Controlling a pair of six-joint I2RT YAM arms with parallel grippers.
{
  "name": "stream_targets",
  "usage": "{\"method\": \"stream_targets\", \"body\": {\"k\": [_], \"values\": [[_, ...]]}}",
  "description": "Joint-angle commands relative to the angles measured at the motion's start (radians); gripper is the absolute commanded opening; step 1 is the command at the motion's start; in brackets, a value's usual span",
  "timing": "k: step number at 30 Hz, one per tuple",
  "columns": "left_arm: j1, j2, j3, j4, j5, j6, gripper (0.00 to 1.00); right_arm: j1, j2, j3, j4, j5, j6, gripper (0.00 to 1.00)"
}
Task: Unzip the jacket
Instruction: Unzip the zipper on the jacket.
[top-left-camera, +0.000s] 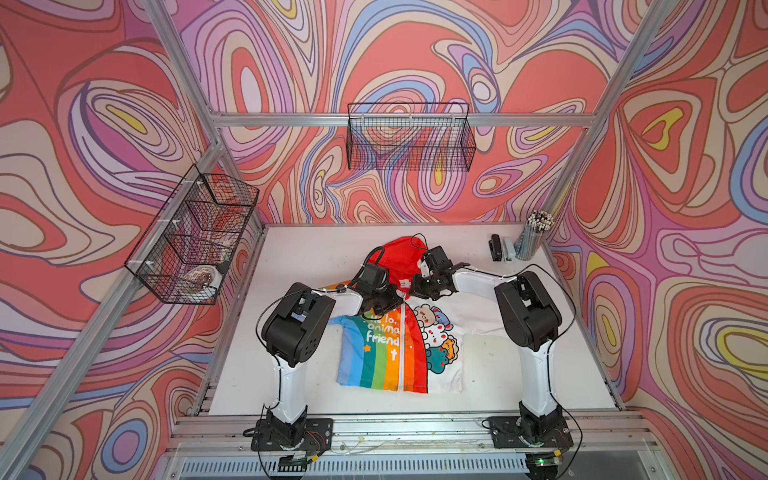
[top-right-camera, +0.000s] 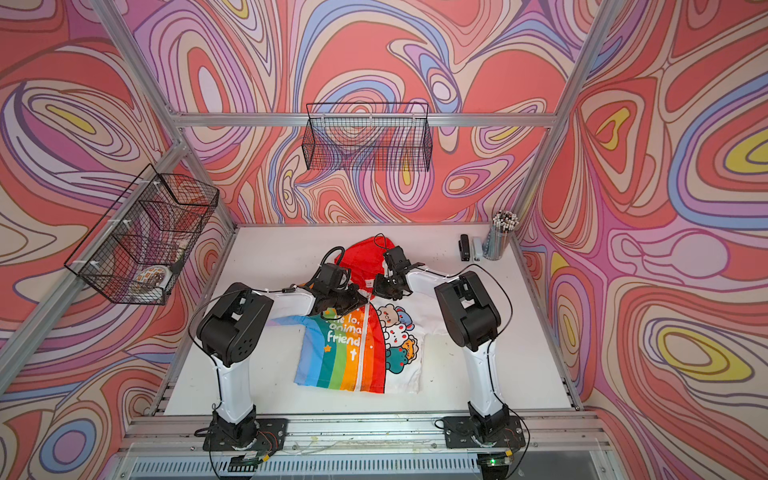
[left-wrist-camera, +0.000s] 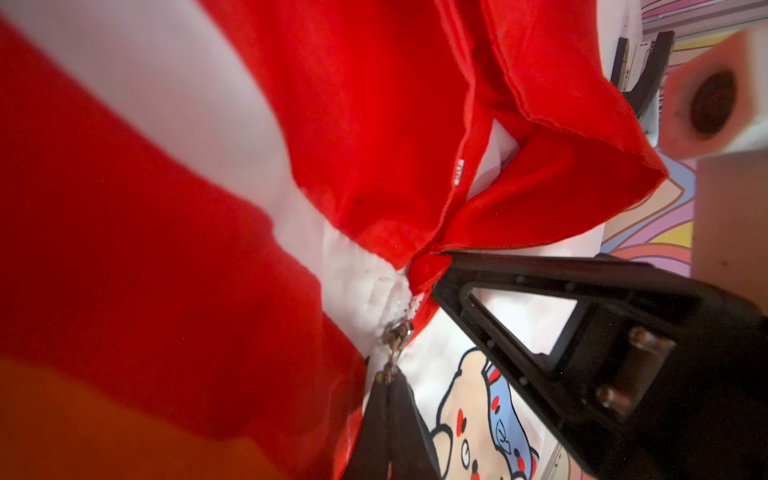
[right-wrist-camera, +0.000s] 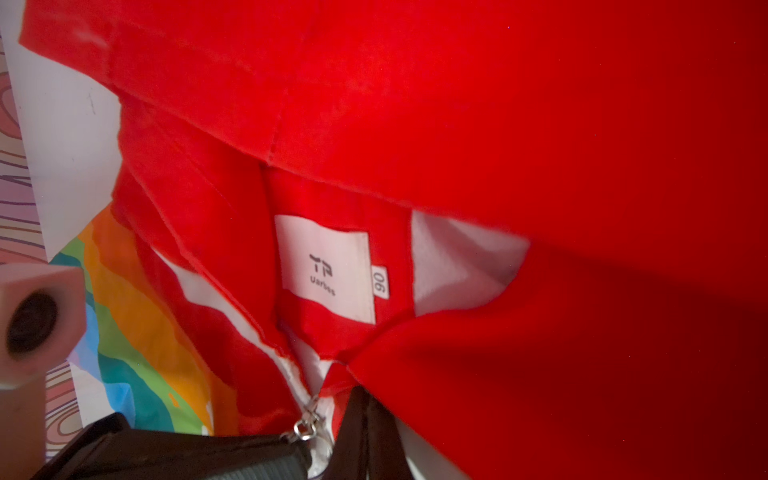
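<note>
At the collar (left-wrist-camera: 426, 270) our left gripper (left-wrist-camera: 388, 384) pinches the pull (left-wrist-camera: 397, 332), our right gripper (left-wrist-camera: 434, 272) clamps the cloth beside it, and the zipper (top-left-camera: 401, 361) runs toward our bases down the jacket (top-left-camera: 374, 365), flat on the table (top-left-camera: 478, 395).

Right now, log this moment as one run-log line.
left gripper: shut on zipper pull | right gripper: shut on collar | jacket: lying on table, zipper closed
</note>
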Motion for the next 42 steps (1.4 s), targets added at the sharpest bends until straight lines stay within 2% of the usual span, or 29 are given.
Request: {"method": "stream_targets", "body": {"k": [1, 32, 42], "values": [[0.016, -0.038, -0.025, -0.057, -0.006, 0.018, 0.00, -0.008, -0.015, 0.022, -0.023, 0.081, -0.005, 0.00], [0.003, -0.129, -0.104, -0.091, 0.027, 0.056, 0.00, -0.042, -0.020, 0.055, -0.034, 0.113, 0.011, 0.00], [-0.004, -0.177, -0.101, -0.152, 0.030, 0.091, 0.00, -0.049, -0.014, 0.078, -0.054, 0.108, -0.001, 0.00]]}}
